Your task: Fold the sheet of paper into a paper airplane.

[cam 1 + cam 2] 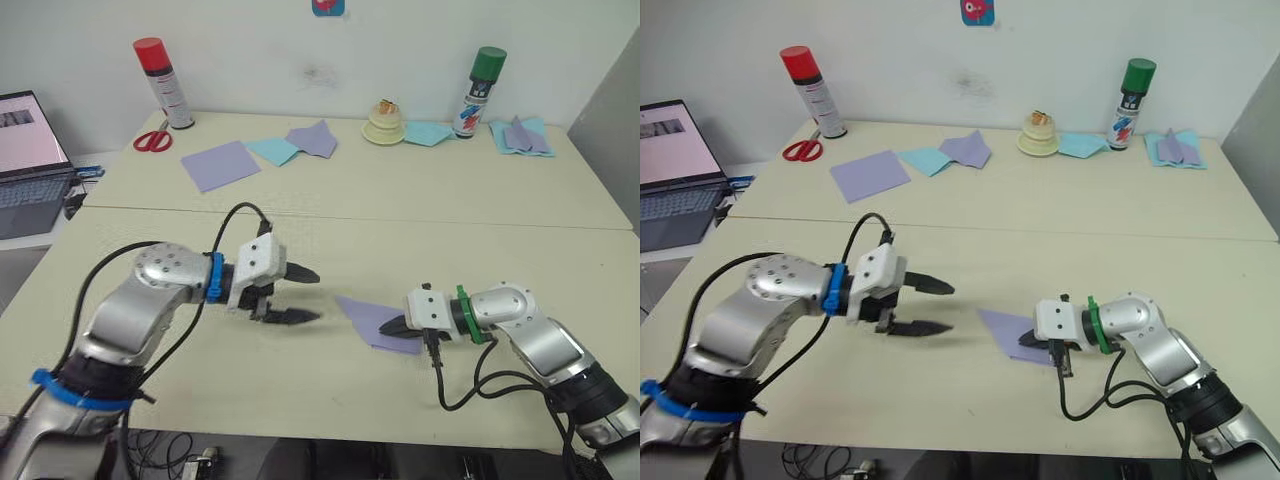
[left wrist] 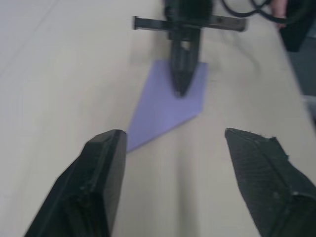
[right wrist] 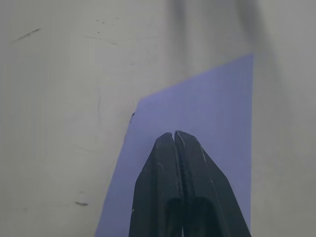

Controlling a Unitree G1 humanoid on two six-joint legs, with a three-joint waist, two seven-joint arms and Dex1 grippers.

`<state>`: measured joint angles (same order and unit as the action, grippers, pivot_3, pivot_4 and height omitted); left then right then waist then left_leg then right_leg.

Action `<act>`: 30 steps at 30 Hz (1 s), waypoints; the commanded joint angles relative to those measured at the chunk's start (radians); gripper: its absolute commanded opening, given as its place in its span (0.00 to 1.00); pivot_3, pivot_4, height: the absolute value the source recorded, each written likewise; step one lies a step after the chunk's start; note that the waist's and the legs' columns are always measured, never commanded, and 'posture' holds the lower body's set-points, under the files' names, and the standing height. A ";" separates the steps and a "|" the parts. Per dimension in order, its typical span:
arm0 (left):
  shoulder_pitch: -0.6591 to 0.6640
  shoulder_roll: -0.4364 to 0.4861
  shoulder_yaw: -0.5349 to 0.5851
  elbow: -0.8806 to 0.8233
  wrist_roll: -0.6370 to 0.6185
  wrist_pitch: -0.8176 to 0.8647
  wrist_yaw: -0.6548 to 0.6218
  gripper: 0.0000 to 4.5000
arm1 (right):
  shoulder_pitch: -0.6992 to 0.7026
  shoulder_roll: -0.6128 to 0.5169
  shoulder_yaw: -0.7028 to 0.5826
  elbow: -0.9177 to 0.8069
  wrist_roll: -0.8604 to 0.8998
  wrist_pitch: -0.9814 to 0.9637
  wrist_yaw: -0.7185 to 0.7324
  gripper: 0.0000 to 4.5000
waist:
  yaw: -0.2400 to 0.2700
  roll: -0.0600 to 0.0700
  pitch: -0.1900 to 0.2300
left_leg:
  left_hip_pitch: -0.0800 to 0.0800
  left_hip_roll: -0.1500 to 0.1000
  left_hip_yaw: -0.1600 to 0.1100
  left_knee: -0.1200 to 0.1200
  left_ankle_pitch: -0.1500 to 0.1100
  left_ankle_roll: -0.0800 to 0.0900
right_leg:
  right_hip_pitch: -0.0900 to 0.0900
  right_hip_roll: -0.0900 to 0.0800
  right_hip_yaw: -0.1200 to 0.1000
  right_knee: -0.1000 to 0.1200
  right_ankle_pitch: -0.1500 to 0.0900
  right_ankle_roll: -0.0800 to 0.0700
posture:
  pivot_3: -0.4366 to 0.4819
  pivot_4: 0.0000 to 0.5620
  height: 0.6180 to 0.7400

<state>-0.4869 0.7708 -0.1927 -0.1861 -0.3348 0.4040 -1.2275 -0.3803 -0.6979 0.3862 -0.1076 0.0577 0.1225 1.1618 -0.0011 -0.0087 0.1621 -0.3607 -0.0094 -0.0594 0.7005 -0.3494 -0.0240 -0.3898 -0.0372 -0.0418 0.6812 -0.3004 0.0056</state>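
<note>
The sheet of paper (image 1: 364, 314) lies flat on the near table as a small lavender folded shape with a point toward my left. My right gripper (image 1: 386, 327) is shut, and its joined fingertips (image 3: 174, 138) rest on top of the paper near its right part. In the left wrist view the paper (image 2: 165, 106) lies ahead with the right gripper (image 2: 180, 91) pressing down on it. My left gripper (image 1: 315, 295) is open a little to the left of the paper's point, well above the table, with nothing between its fingers (image 2: 103, 163).
On the far table stand a red spray can (image 1: 163, 82) and a green spray can (image 1: 478, 92). Also there are red scissors (image 1: 152, 140), a flat lavender sheet (image 1: 220, 165), light-blue and lavender folded pieces (image 1: 300, 145) (image 1: 520, 135) and a pale stacked object (image 1: 385, 125). A laptop (image 1: 25, 160) sits at far left.
</note>
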 commanded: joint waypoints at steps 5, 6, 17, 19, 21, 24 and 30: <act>-0.088 -0.142 -0.130 0.219 0.164 -0.224 0.009 0.16 | -0.002 0.006 0.001 -0.014 -0.019 -0.016 0.001 0.00 | 0.000 0.000 0.000 | 0.000 0.000 0.000 0.000 0.000 0.000 | 0.000 0.000 0.000 0.000 0.000 0.000 | 0.48 0.27 0.81; -0.101 -0.170 -0.148 0.257 0.182 -0.253 0.010 0.09 | -0.002 0.006 0.001 -0.017 -0.019 -0.013 0.000 0.00 | 0.000 0.000 0.000 | 0.000 0.000 0.000 0.000 0.000 0.000 | 0.000 0.000 0.000 0.000 0.000 0.000 | 0.48 0.27 0.81; -0.198 -0.347 -0.222 0.586 0.307 -0.457 0.002 0.01 | 0.014 0.006 -0.008 -0.057 -0.030 0.017 -0.011 0.00 | 0.000 0.000 0.000 | 0.000 0.000 0.000 0.001 0.000 0.000 | 0.000 0.000 0.000 0.000 0.000 0.000 | 0.48 0.27 0.81; -0.198 -0.357 -0.229 0.605 0.315 -0.472 -0.010 0.01 | 0.020 0.005 -0.011 -0.067 -0.031 0.023 -0.017 0.00 | 0.000 0.000 0.000 | 0.000 0.000 0.000 0.001 0.000 0.000 | 0.000 0.000 -0.001 0.000 0.000 0.000 | 0.48 0.27 0.81; -0.199 -0.367 -0.232 0.627 0.325 -0.484 -0.010 0.01 | 0.025 0.004 -0.013 -0.075 -0.031 0.027 -0.021 0.00 | 0.000 0.000 0.000 | 0.000 0.000 0.000 0.001 0.000 0.000 | 0.000 0.000 -0.001 0.000 0.000 0.000 | 0.48 0.27 0.81; -0.203 -0.377 -0.235 0.660 0.346 -0.502 -0.004 0.01 | 0.033 0.002 -0.015 -0.089 -0.031 0.033 -0.025 0.00 | 0.000 0.000 0.000 | 0.000 0.000 0.000 0.001 0.000 0.000 | 0.000 -0.001 -0.001 0.000 0.000 0.000 | 0.48 0.27 0.81; -0.199 -0.380 -0.247 0.687 0.359 -0.493 -0.037 0.01 | 0.048 0.006 -0.061 -0.131 -0.003 0.024 -0.057 0.00 | 0.002 0.000 0.000 | 0.000 0.000 0.000 0.003 0.000 0.000 | 0.000 -0.001 -0.001 0.000 0.000 0.000 | 0.48 0.27 0.81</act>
<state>-0.6970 0.3913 -0.4161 0.4824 -0.0017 -0.0969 -1.2474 -0.3295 -0.6904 0.3719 -0.1930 0.0284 0.1553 1.1183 0.0005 -0.0091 0.1616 -0.3608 -0.0098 -0.0597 0.7030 -0.3492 -0.0245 -0.3894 -0.0380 -0.0428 0.6817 -0.3001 0.0061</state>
